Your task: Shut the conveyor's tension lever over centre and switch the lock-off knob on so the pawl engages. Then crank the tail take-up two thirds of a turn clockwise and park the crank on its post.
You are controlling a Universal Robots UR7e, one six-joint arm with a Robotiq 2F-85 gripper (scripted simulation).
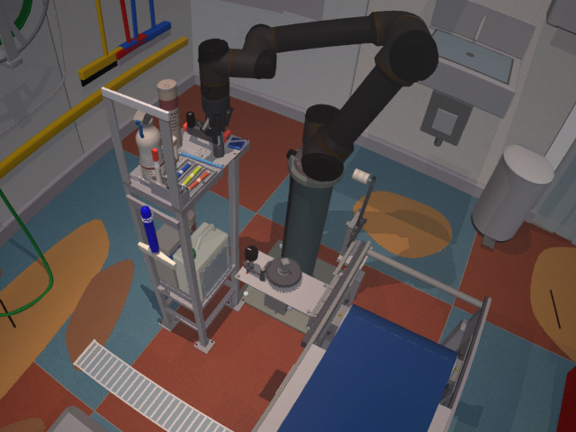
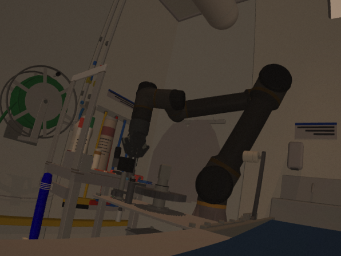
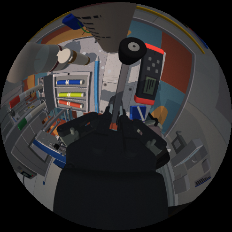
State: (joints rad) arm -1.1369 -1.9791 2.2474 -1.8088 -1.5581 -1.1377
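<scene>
The crank [image 3: 122,79], a grey bar with a black round knob [image 3: 129,49] at its far end and a red tip near me, lies on the top tray of the tool rack [image 1: 186,162]. The tension lever [image 1: 365,200] with its cream handle stands upright beside the blue conveyor belt [image 1: 372,372]. The toothed take-up wheel [image 1: 283,274] and the black lock-off knob [image 1: 251,253] sit on the plate beside the conveyor's tail. My gripper [image 3: 115,122] reaches straight down onto the rack top and is closed on the crank's bar near the red tip.
A tray slot on the rack holds blue, yellow and orange markers [image 3: 69,92]. A black and red handheld meter [image 3: 149,75] lies right of the crank. Bottles and a tall cylinder [image 1: 167,109] stand at the rack's far side, and a grey bin [image 1: 512,195] stands across the floor.
</scene>
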